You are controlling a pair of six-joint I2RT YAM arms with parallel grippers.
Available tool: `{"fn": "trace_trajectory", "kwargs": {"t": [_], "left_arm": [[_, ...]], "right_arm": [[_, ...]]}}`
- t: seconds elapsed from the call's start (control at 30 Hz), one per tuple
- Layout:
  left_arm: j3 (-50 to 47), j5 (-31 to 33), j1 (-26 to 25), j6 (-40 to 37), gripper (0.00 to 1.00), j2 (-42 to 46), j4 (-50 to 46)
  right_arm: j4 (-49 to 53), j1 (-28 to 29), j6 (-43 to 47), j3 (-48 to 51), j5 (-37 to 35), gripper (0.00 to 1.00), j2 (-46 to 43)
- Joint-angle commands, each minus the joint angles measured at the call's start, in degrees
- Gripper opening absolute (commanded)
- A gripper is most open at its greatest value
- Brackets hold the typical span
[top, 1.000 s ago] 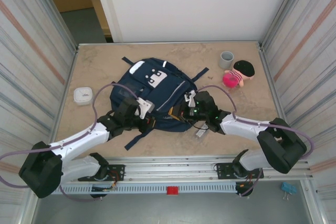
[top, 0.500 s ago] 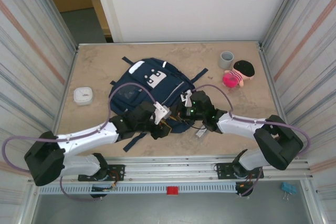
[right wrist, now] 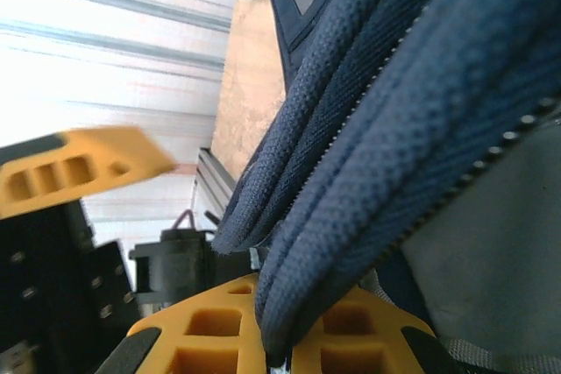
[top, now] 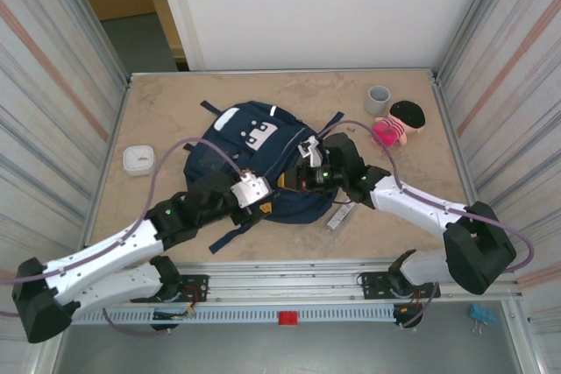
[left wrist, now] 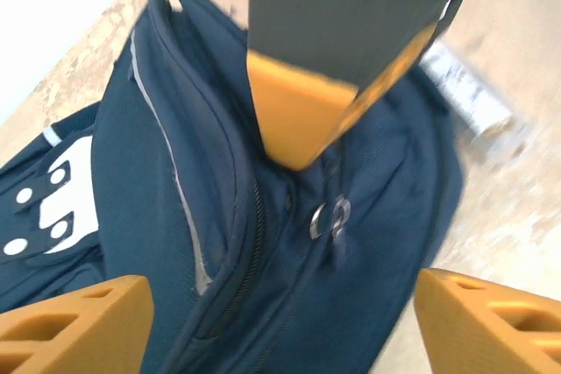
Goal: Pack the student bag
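Note:
The student bag [top: 254,142] lies flat in the middle of the table, navy with white patches. My right gripper [top: 294,179] sits at its near right edge, shut on a fold of the bag's zipper lip [right wrist: 351,216] and holding it up. In the right wrist view the fabric is pinched between the yellow pads [right wrist: 202,343]. My left gripper [top: 256,194] hovers just left of it over the bag's near part, open wide, with bag fabric and a metal zipper ring [left wrist: 329,218] below its fingers [left wrist: 74,321]. The right gripper's finger [left wrist: 298,120] reaches in from above.
A flat silver packet [top: 340,215] lies on the table beside the bag's right edge. A white round container [top: 138,159] sits at the left. A grey cup [top: 378,98] and a doll [top: 399,122] stand at the back right. Metal walls close both sides.
My left gripper swung right toward the right gripper, then eased back a little. The right gripper kept its hold and moved up, raising the bag's edge; the bag slid slightly away.

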State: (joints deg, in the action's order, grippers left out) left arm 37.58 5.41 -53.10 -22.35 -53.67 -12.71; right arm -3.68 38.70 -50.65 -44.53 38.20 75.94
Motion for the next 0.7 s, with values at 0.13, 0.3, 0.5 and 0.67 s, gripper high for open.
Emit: {"fn": "trace_trajectory", "kwargs": {"t": [0.13,0.3,0.5,0.67], "left_arm": [[-3.6,6.1,1.8,-11.6,0.72,-9.4,8.2],[-6.0,-6.9,6.4,-8.8,0.35,-8.6,14.5],[-8.1,-24.7,12.6,4.2,0.0,-8.2,18.2],[-6.5,-33.5,14.9,14.3,0.0,-13.1,15.9]], "right_arm": [[4.2,-1.3,5.6,-5.4,8.2,0.0,-1.6],[10.1,-3.4,9.9,-7.3,8.7,0.0,-2.3],[21.7,-6.1,17.1,-8.5,-4.2,0.24,-4.7],[30.6,-0.8,19.2,-7.2,-23.6,0.45,-14.5]]}}
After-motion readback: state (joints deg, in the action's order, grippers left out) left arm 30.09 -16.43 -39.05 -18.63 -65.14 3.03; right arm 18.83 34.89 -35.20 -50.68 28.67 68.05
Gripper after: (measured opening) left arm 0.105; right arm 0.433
